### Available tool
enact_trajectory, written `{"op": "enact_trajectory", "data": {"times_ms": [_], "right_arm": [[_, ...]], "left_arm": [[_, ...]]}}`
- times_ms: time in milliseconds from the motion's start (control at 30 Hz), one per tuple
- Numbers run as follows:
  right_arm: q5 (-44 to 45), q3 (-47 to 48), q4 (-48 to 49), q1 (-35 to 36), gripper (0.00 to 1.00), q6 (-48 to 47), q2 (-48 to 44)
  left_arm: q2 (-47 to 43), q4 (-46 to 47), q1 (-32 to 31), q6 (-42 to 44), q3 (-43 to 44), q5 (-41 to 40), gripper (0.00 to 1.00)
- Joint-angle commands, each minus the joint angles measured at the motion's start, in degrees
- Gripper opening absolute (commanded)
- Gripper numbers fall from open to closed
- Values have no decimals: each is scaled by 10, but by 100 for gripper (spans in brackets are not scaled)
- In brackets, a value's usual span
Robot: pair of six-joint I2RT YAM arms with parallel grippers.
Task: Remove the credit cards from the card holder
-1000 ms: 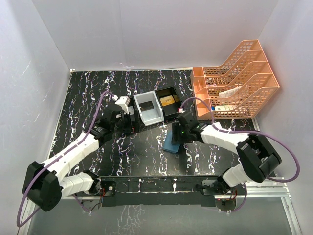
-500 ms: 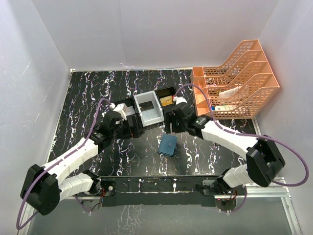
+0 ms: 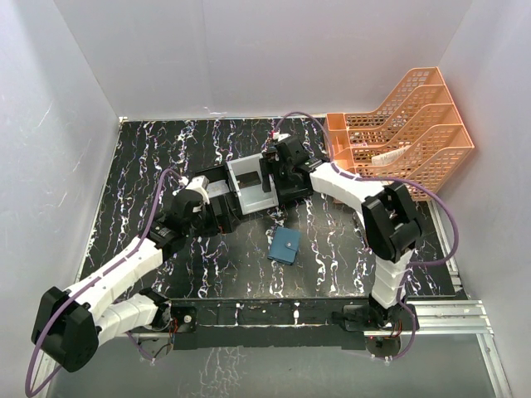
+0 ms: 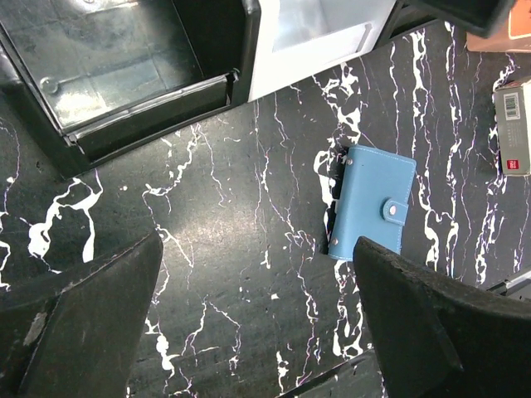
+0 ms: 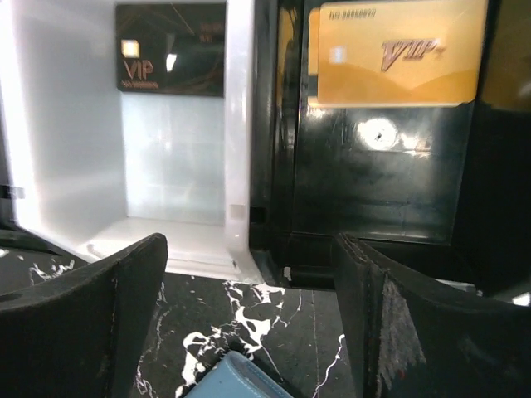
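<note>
Black desk (image 3: pixel 149 166) with white marble veining, carrying four things.
A three-compartment tray (image 3: pixel 236 196), black at both ends and white in the middle, stands at the centre toward the far side. A blue card holder (image 3: pixel 284 246) lies flat and closed, its snap tab fastened, on bare marble nearer than the tray and apart from it. An orange mesh file rack (image 3: pixel 398 133) fills the far right corner. A white box (image 4: pixel 514 128) with a red mark lies on the desk to the card holder's right.
</note>
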Motion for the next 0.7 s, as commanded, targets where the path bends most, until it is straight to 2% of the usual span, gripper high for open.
{"op": "enact_trajectory", "data": {"times_ms": [0, 300, 667], "right_arm": [[-99, 39, -4, -16, 80, -26, 35], [-115, 53, -37, -16, 80, -48, 63], [-124, -65, -21, -16, 78, -10, -19]], "left_arm": [[-20, -26, 1, -1, 10, -7, 98], [-7, -47, 1, 18, 34, 2, 99], [12, -13, 1, 9, 25, 40, 99]]}}
